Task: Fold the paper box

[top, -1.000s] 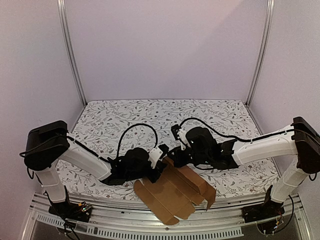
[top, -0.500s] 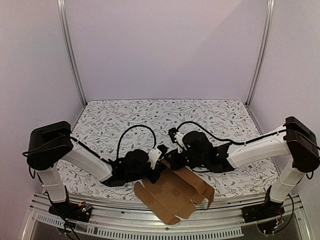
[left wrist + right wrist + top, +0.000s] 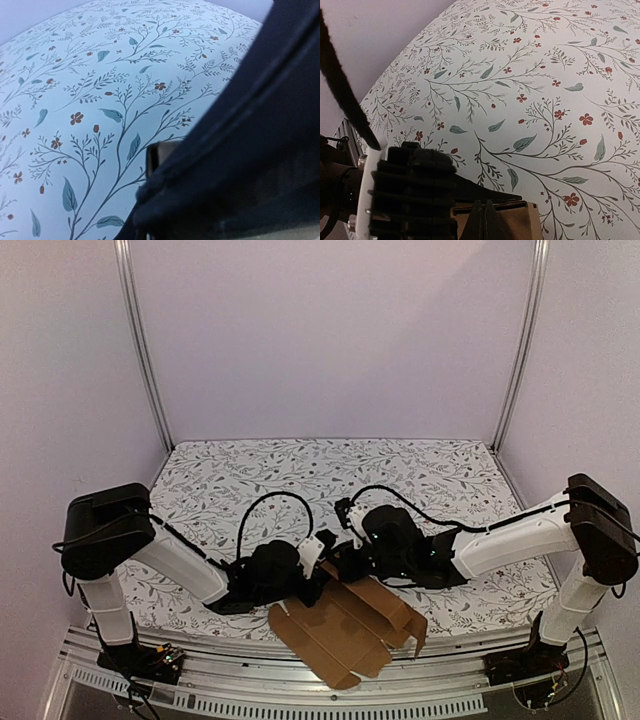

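Top external view showed the right pincer (image 3: pixel 345 570), shut, and the left pincer (image 3: pixel 317 590), opening unclear, both at the far edge of the paper box (image 3: pixel 345 635).

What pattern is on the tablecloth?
The tablecloth is white with thin branches, teal leaves and small red flowers; clearest in the right wrist view.

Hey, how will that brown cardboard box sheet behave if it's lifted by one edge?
The paper box is a thin creased sheet, so it'd probably flex along its folds. It looks light, likely sliding easily. Part overhangs the table edge, so it might tip off.
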